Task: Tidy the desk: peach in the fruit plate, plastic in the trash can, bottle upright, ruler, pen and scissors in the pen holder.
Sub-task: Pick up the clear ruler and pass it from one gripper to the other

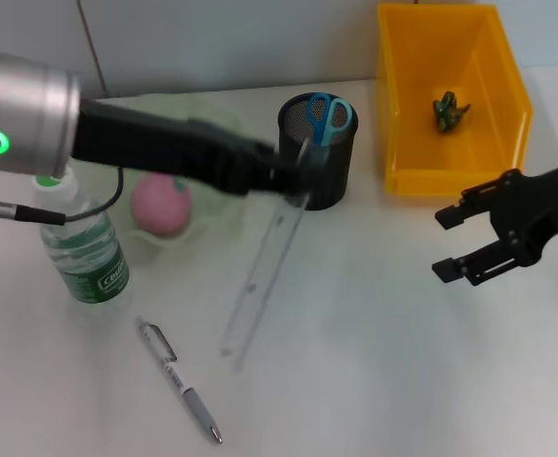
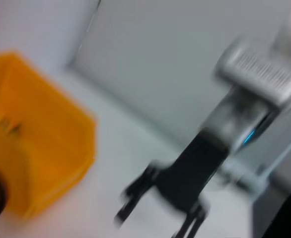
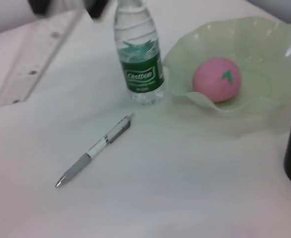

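Peach (image 1: 161, 204) in fruit plate (image 1: 224, 124), plastic (image 1: 448, 109) in trash can (image 1: 405, 114), bottle (image 1: 81, 246) upright, scissors (image 1: 327, 116) in pen holder (image 1: 334, 164); left gripper (image 1: 298, 176) clamps ruler (image 1: 263, 278) beside holder, pen (image 1: 179, 379) left on desk, right gripper (image 1: 465, 242) open, idle; left fingertips blurred.

— Can you make out the left hand (image 1: 293, 176) by the pen holder (image 1: 317, 152)?
— Barely, it's smeared; its grip on the ruler (image 1: 265, 276) can still be read.
— And the left wrist view?
— All blur: the trash can (image 2: 31, 134) cut off at nine o'clock, the right hand (image 2: 155, 208) just a dark shape.
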You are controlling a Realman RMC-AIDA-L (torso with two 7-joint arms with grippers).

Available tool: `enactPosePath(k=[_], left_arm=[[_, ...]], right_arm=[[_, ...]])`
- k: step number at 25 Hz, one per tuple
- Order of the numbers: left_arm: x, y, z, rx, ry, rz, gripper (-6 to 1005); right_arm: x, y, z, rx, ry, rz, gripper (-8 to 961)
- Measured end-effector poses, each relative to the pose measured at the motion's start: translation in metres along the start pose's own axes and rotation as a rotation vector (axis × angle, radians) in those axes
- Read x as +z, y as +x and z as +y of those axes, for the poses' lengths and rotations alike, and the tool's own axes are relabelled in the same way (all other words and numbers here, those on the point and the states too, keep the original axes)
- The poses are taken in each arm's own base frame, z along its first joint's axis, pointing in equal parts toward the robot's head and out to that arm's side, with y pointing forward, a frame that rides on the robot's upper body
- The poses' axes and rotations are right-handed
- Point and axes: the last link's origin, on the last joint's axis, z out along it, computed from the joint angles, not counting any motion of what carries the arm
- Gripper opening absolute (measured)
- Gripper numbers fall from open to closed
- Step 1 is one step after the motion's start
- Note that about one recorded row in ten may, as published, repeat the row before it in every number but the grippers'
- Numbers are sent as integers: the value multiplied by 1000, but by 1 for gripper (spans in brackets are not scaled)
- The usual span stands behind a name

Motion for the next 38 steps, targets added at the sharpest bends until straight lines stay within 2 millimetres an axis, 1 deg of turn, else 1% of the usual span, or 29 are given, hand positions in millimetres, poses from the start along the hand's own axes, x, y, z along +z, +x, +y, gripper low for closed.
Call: enactPosePath(k=[1, 2, 3, 5, 6, 7, 9, 10, 11, 13, 19, 22, 23, 25, 26, 27, 30, 31, 32, 33, 34, 38], left_arm=[[0, 0, 0, 0, 0, 0, 392], [-6, -1, 0, -15, -86, 130, 392], [-8, -4, 1, -16, -143, 225, 393], [-8, -4, 1, -16, -143, 225, 393], [-9, -6, 3, 6, -185, 299, 394], [-10, -13, 10, 83, -254, 448, 394], [-10, -17, 15, 146, -272, 537, 395], [-10, -17, 15, 146, -272, 537, 395], [-7, -25, 16, 219, -256, 670, 396], [-5, -29, 13, 236, -230, 739, 396], [18, -56, -16, 225, -62, 964, 399], [31, -66, -22, 229, 12, 1025, 400], [36, -67, -22, 240, 41, 1044, 400], [46, -69, -19, 266, 73, 1054, 401], [46, -69, -19, 266, 73, 1054, 401], [57, -72, -16, 292, 127, 1066, 402], [67, -74, -14, 311, 201, 1080, 403], [67, -74, -14, 311, 201, 1080, 403], [73, -76, -12, 329, 268, 1088, 403], [75, -76, -12, 333, 291, 1095, 404], [76, -77, -12, 334, 314, 1101, 404], [80, -78, -10, 344, 380, 1115, 406]], right_arm=[[-1, 4, 1, 18, 3, -10, 785], [0, 7, 1, 31, 4, -17, 785], [1, 13, 2, 59, 3, -29, 785], [2, 15, 2, 68, 2, -32, 785], [2, 17, 2, 76, 0, -34, 785], [2, 18, 2, 83, 3, -38, 785], [-1, 20, 1, 98, 14, -55, 784], [-2, 21, 1, 105, 21, -66, 784], [-4, 23, 0, 113, 29, -79, 784], [-7, 26, 0, 126, 48, -121, 784], [-6, 37, 5, 138, 85, -202, 784], [-7, 43, 9, 118, 110, -265, 784], [-5, 47, 13, 94, 138, -323, 784], [-4, 50, 15, 84, 154, -356, 783], [-2, 51, 17, 73, 165, -393, 783], [0, 53, 20, 60, 175, -427, 783], [11, 55, 28, 17, 188, -527, 783], [15, 55, 31, 6, 191, -560, 783], [18, 55, 33, -6, 195, -586, 783], [24, 55, 36, -29, 206, -641, 783], [24, 55, 36, -29, 206, -641, 783], [37, 56, 42, -90, 253, -756, 783]])
